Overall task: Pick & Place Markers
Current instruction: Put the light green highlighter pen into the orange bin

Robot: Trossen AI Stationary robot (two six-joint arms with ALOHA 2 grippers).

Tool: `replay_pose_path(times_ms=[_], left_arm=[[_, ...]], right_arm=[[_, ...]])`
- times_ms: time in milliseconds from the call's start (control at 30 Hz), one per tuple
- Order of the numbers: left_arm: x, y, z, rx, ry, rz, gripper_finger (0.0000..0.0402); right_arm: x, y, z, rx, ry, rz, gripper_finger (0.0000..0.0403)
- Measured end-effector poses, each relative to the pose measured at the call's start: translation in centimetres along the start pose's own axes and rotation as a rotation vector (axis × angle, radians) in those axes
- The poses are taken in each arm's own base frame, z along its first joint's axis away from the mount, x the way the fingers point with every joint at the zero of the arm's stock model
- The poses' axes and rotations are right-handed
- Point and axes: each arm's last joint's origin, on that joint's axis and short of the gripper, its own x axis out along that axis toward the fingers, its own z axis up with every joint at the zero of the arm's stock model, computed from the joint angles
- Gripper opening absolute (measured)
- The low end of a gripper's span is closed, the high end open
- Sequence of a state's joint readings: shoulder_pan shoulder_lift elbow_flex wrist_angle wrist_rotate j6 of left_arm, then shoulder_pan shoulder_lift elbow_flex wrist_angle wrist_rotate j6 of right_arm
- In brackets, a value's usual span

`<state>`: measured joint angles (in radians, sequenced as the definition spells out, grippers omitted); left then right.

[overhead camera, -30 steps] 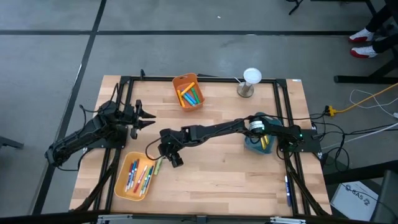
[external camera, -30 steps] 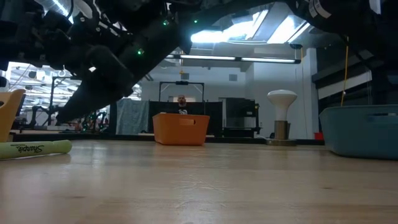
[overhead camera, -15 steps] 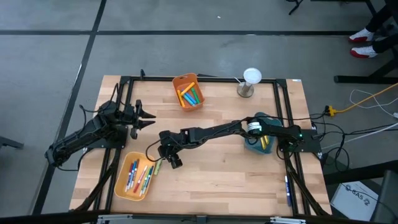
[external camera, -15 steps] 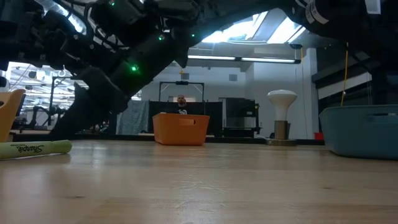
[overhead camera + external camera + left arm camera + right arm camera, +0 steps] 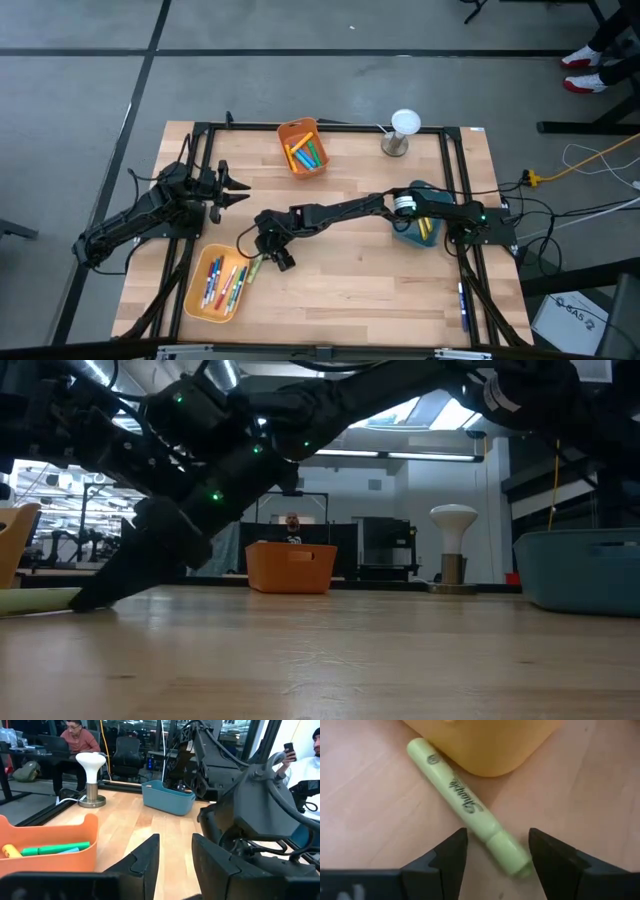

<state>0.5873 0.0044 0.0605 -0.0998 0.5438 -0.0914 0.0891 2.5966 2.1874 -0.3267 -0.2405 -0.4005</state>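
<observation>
A light green marker (image 5: 465, 805) lies flat on the table beside the corner of the yellow bin (image 5: 485, 740). It also shows in the low view as the green marker (image 5: 35, 600). My right gripper (image 5: 496, 845) is open and low over the table. It slants down with one finger on each side of the marker's cap end, a gap showing on both sides. In the high view my right gripper (image 5: 262, 250) reaches across to the yellow bin (image 5: 196, 300), which holds several markers. My left gripper (image 5: 235, 190) waits open at the table's left.
An orange bin (image 5: 290, 128) with several markers stands at the far middle, with a white lamp (image 5: 400, 130) to its right. A teal bin (image 5: 405, 235) sits under my right arm at the right. People sit in the room beyond the table.
My right gripper has come down toward the green marker, staying open. In the low view its fingers now reach the table top and hide the marker's right end.
</observation>
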Motion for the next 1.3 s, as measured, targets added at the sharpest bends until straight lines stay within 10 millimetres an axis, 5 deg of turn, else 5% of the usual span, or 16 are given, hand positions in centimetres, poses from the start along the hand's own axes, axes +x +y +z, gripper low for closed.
replay_pose_path(times_ms=[167, 500, 867, 1300], left_arm=[[0.0, 0.0, 0.0, 0.0, 0.0, 0.0, 0.011], [0.0, 0.0, 0.0, 0.0, 0.0, 0.0, 0.0111], [0.0, 0.0, 0.0, 0.0, 0.0, 0.0, 0.0108], [0.0, 0.0, 0.0, 0.0, 0.0, 0.0, 0.0107]], right_arm=[[0.2, 0.1, -0.3, 0.01, 0.026, 0.011, 0.0192], [0.3, 0.9, -0.5, 0.039, 0.058, 0.041, 0.006], [0.2, 1.0, -0.4, 0.139, 0.051, 0.073, 0.008], [-2.8, 2.4, 0.8, 0.173, 0.205, 0.113, 0.007]])
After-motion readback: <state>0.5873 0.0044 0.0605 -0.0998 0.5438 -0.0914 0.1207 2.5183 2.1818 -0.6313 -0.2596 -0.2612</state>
